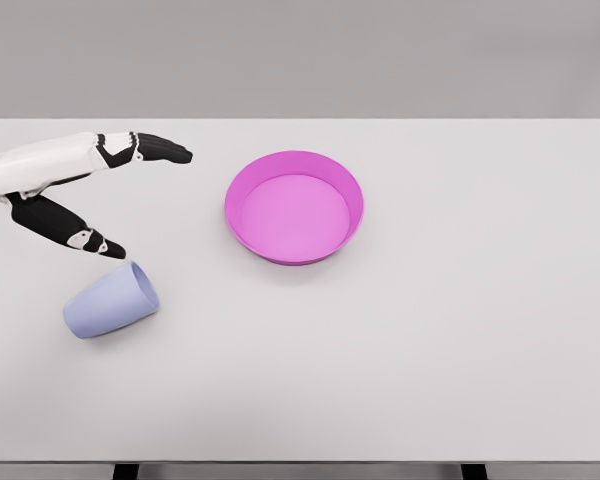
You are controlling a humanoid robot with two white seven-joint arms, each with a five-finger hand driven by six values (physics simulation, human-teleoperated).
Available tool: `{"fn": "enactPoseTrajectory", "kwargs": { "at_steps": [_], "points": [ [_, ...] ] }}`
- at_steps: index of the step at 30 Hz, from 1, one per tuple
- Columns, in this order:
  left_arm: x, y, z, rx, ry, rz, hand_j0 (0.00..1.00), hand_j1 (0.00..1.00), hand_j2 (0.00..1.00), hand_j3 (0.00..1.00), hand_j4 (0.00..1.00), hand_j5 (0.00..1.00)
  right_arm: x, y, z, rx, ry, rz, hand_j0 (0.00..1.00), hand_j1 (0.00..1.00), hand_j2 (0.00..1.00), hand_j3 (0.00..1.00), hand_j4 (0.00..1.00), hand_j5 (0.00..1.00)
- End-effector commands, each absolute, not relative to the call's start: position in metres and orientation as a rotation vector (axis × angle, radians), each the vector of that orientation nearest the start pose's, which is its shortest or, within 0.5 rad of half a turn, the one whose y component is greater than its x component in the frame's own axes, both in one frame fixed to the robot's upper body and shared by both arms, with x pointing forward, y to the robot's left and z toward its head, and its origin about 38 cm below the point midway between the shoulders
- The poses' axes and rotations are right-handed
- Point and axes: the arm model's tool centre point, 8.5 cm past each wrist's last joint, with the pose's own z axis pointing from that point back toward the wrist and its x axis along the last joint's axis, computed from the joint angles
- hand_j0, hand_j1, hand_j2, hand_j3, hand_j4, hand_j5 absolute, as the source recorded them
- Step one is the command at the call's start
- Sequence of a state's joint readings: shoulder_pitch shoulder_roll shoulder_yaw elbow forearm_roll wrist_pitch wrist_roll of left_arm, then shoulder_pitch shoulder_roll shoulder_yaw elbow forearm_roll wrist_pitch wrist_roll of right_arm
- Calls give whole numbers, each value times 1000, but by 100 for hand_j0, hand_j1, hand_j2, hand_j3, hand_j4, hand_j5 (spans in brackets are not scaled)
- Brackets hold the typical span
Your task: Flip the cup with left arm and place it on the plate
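A pale lavender cup lies on its side at the left of the white table, its mouth turned to the right. A magenta plate with a raised rim sits near the table's middle, up and to the right of the cup. My left hand comes in from the left edge, white at the wrist with black fingers. Its fingers are spread: the upper ones reach right toward the plate, and the thumb points down-right, its tip just above the cup's rim. It holds nothing. The right arm does not show.
The table's far edge runs along the top against a grey wall. Its front edge runs along the bottom of the view, with dark legs below.
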State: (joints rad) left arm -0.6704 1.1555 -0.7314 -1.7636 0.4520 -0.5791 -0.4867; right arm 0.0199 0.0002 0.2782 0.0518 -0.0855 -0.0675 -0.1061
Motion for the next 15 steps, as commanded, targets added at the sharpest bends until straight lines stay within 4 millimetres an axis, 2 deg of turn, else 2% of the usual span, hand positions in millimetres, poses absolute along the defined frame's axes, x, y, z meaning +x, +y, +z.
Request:
{"fn": "enactPoseTrajectory", "kwargs": {
  "at_steps": [1,6,10,13,15],
  "points": [
    [364,307,314,-170,-1804,-1682,100,100,100,100,100,100,-22,-284,-259,-194,4,194,100,100,100,100,100,100],
    [363,308,309,-189,-1795,-1666,100,100,100,100,100,100,-24,-284,-259,-193,7,194,100,100,100,100,100,100],
    [359,310,296,-270,-1785,-1580,100,100,100,100,100,100,-25,-284,-259,-193,8,192,100,100,100,100,100,100],
    [358,311,297,-315,-1804,-1525,100,100,100,100,100,100,-25,-284,-259,-193,8,192,100,100,100,100,100,100],
    [355,312,286,-371,-1795,-1457,100,100,100,100,100,100,-25,-284,-259,-193,8,192,100,100,100,100,100,100]
  ]
}}
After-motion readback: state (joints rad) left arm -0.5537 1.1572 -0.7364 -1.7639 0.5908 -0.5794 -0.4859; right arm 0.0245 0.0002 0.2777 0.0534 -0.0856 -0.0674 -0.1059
